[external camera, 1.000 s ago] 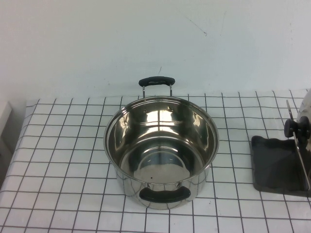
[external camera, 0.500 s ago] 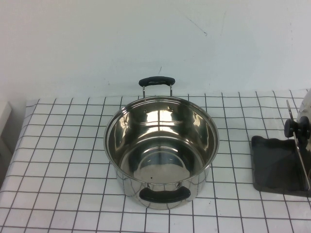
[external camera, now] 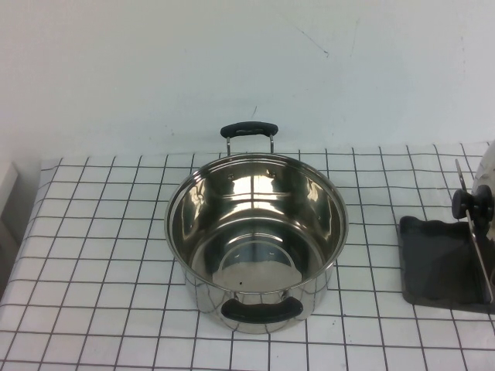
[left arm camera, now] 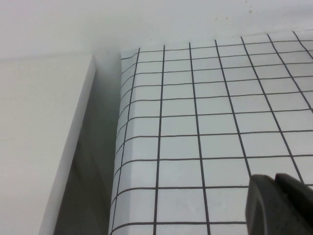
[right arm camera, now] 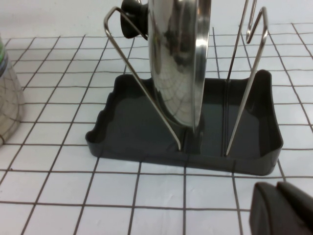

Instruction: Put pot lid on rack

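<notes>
The pot lid [right arm camera: 178, 58] is shiny steel with a black knob [right arm camera: 133, 19]. It stands upright on its edge between the wire rods [right arm camera: 142, 83] of the rack, resting in the dark grey tray [right arm camera: 244, 156]. In the high view the lid [external camera: 483, 251] shows edge-on at the far right, over the tray [external camera: 433, 263]. My right gripper [right arm camera: 279, 205] is shut and empty, low over the cloth just in front of the tray, apart from it. My left gripper [left arm camera: 276, 196] is shut and empty over the checked cloth near the table's left edge. Neither gripper shows in the high view.
A deep steel pot [external camera: 255, 232] with two black handles stands open in the middle of the checked cloth; its side shows in the right wrist view [right arm camera: 7, 98]. A white ledge [left arm camera: 39, 137] runs beside the table's left edge. A white wall is behind.
</notes>
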Robot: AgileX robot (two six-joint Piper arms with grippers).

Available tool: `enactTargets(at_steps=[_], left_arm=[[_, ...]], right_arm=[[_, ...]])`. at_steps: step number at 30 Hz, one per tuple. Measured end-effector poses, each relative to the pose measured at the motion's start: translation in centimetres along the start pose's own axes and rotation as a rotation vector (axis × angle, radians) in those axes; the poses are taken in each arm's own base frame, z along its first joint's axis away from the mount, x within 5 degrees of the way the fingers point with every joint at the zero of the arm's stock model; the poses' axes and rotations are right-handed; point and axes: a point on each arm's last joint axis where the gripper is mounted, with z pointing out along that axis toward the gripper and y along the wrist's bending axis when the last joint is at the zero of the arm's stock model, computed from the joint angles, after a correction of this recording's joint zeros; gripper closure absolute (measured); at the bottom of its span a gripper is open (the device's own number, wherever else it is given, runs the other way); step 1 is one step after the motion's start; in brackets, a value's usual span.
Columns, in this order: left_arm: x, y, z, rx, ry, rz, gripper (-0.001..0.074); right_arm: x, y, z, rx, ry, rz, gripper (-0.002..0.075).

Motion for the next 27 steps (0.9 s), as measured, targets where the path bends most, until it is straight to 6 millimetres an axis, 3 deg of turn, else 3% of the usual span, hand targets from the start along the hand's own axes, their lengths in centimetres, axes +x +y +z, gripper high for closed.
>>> enactTargets(at_steps=[27], left_arm=[[-0.01, -0.13, -0.01, 0.015, -0.002, -0.034, 0.0737]], right_arm=[[0.0, 0.0, 0.0, 0.0, 0.0, 0.0, 0.0729]])
